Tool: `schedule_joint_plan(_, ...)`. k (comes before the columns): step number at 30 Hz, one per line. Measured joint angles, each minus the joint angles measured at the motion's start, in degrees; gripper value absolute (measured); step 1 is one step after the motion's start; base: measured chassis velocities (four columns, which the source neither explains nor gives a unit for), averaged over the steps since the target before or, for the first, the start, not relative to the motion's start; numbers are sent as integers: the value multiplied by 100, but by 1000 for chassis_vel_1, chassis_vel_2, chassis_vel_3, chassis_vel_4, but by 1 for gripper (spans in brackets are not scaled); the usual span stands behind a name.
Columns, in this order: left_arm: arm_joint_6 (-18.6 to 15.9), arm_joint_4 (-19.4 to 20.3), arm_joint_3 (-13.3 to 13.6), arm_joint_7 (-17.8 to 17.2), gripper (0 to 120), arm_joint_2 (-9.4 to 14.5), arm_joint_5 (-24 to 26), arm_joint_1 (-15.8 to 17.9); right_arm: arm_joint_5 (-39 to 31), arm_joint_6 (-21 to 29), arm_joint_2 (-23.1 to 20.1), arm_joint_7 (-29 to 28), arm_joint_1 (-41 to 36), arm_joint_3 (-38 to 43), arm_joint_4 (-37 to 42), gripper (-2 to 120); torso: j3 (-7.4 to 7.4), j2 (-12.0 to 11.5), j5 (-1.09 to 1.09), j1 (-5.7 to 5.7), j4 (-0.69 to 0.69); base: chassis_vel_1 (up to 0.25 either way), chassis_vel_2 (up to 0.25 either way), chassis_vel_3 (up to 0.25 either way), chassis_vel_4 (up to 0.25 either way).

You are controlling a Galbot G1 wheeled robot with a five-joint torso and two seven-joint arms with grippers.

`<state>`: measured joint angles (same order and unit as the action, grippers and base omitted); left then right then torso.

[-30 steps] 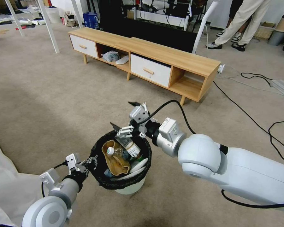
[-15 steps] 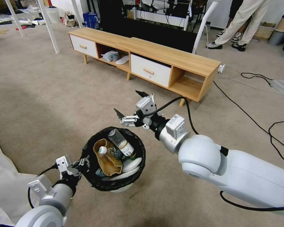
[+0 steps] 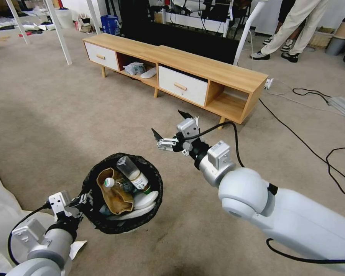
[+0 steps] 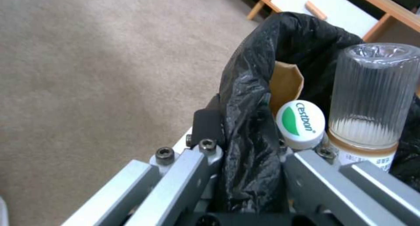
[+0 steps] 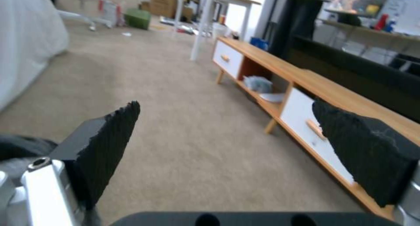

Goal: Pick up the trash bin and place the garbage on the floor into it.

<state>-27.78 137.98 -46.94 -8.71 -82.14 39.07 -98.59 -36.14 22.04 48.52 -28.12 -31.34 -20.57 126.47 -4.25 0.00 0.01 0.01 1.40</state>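
Head: left end effector (image 3: 81,199) clamped on the trash bin (image 3: 122,191) rim, bin above the floor (image 3: 46,126); right end effector (image 3: 170,126) beyond the bin, spread wide, holding nothing | Left wrist: fingers (image 4: 205,127) pinch black liner, bottle (image 4: 372,101) and paper bag (image 4: 286,85) inside bin | Right wrist: pads (image 5: 109,134) apart, TV cabinet (image 5: 306,98) beyond.

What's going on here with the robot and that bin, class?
The robot's left pincer is clamped on the black-bag-lined rim of the trash bin, holding it by its near-left edge. Inside the bin lie a brown paper bag, a clear bottle and a second bottle with a white and green cap. The right pincer hangs open and empty above the floor, between the bin and a low wooden cabinet.
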Motion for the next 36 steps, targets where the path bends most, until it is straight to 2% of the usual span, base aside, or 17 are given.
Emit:
schedule_joint_plan(6,43,5,-54,-2,0,-28,-70,-16,295,9,75,13,-484,386,-147,100,0,1,0,0,0,0,0,0,0)
schedule_joint_plan(23,12,-21,-41,-78,0,-37,-4,30,312,12,187,41,-485,394,-258,100,0,1,-1,0,0,0,0,0,0)
schedule_joint_plan(36,-139,-12,-26,4,0,-107,7,53,293,15,255,60,-387,305,-343,100,-1,1,-1,0,2,0,0,0,0)
